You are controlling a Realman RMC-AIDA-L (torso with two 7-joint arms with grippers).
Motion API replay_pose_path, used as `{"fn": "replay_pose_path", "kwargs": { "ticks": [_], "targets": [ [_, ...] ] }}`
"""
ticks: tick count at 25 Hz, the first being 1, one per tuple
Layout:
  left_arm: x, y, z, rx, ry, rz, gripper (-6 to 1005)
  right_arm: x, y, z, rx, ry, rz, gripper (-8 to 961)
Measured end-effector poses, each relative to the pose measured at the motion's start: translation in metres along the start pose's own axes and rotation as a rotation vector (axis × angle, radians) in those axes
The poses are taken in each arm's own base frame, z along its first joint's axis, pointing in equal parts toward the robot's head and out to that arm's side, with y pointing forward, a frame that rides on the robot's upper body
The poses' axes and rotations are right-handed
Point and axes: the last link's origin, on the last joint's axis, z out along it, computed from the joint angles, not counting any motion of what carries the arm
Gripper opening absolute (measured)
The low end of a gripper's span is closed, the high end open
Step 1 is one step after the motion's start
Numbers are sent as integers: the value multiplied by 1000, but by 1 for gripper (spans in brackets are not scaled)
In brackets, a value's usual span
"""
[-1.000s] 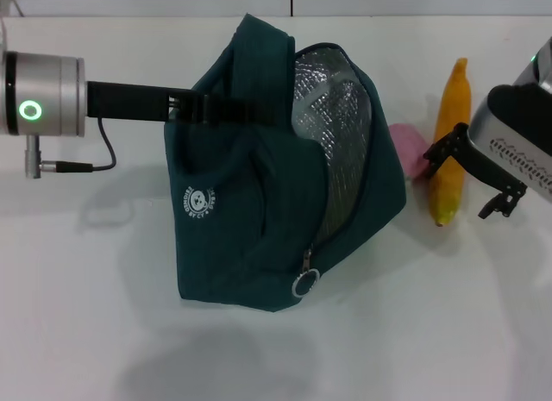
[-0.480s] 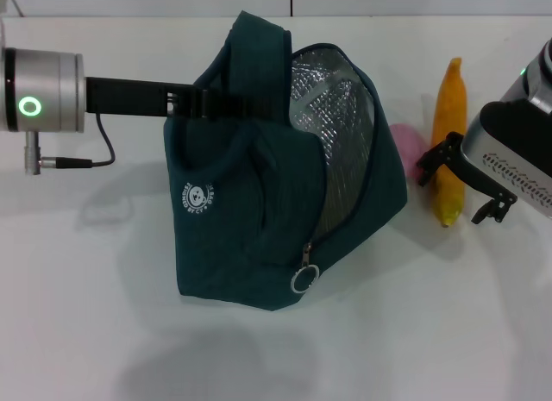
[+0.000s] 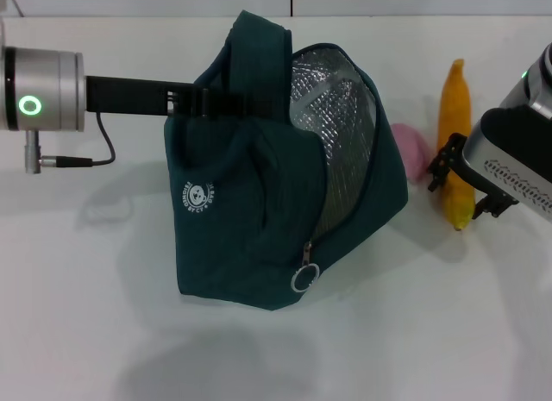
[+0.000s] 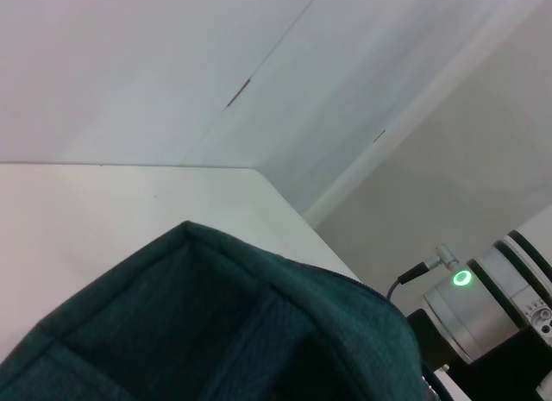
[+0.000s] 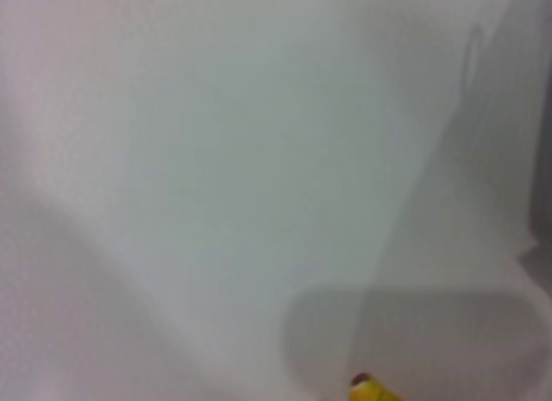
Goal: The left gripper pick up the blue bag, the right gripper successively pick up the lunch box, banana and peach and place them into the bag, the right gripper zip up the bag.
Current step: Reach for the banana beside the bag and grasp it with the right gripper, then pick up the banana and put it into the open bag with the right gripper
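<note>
The blue bag [image 3: 259,211] stands mid-tabletop [image 3: 86,315], its foil-lined mouth gaping toward the robot's right; the left gripper [image 3: 194,102] reaches in from the left along the bag's top, blocking passage there; just right of the bag lies the peach [image 3: 412,149], leaving only a slim gap to the banana [image 3: 454,134]; the right gripper [image 3: 470,184] straddles the banana's near end; the tabletop in front of the bag lies bare and passable.
</note>
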Motion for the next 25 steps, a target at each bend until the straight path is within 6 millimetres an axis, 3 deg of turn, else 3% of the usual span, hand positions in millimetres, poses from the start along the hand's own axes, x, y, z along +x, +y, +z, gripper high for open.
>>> {"fn": "replay_pose_path", "kwargs": {
  "ticks": [1, 7, 25],
  "targets": [
    [0, 0, 0, 0, 1, 1, 41, 0, 0, 0, 2, 2, 1, 612],
    [3, 1, -1, -3, 11, 5, 41, 1, -2, -3, 18, 9, 8, 528],
    [3, 1, -3, -4, 22, 4, 41, -1, -5, -10, 28, 21, 25, 463]
  ]
}}
